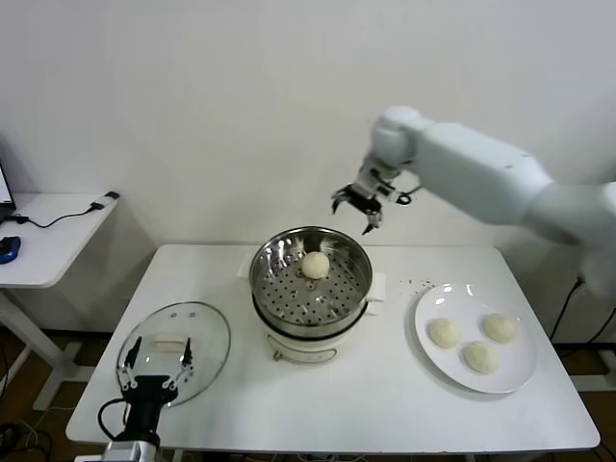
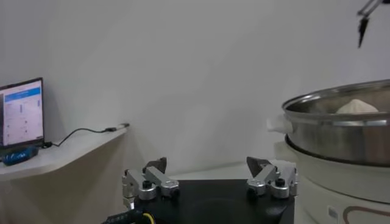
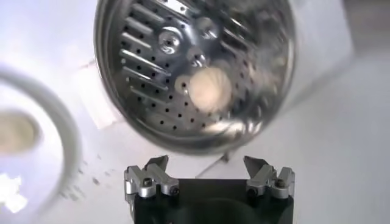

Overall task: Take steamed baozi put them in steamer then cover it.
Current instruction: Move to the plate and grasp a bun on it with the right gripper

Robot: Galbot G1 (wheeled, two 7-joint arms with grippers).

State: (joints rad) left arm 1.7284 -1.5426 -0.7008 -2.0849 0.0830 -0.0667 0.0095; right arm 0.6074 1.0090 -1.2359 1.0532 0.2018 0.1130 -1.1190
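Note:
One steamed baozi (image 1: 316, 265) lies in the shiny steel steamer (image 1: 358, 281) on its white pot base at the table's middle; the right wrist view shows that baozi (image 3: 209, 89) on the perforated bottom of the steamer (image 3: 146, 67). Three more baozi (image 1: 445, 332) (image 1: 500, 327) (image 1: 480, 357) rest on a white plate (image 1: 514, 372) at the right. My right gripper (image 1: 358, 213) hangs open and empty above the steamer's far rim. The glass cover (image 1: 210, 332) with its white handle lies flat at the front left. My left gripper (image 1: 155, 361) is open, high over the cover.
A side desk (image 1: 48, 241) with a cable and a blue mouse stands to the left of the table; a lit screen (image 2: 22, 112) sits on it. A white wall closes the back. Bare tabletop (image 1: 366, 404) runs along the front edge.

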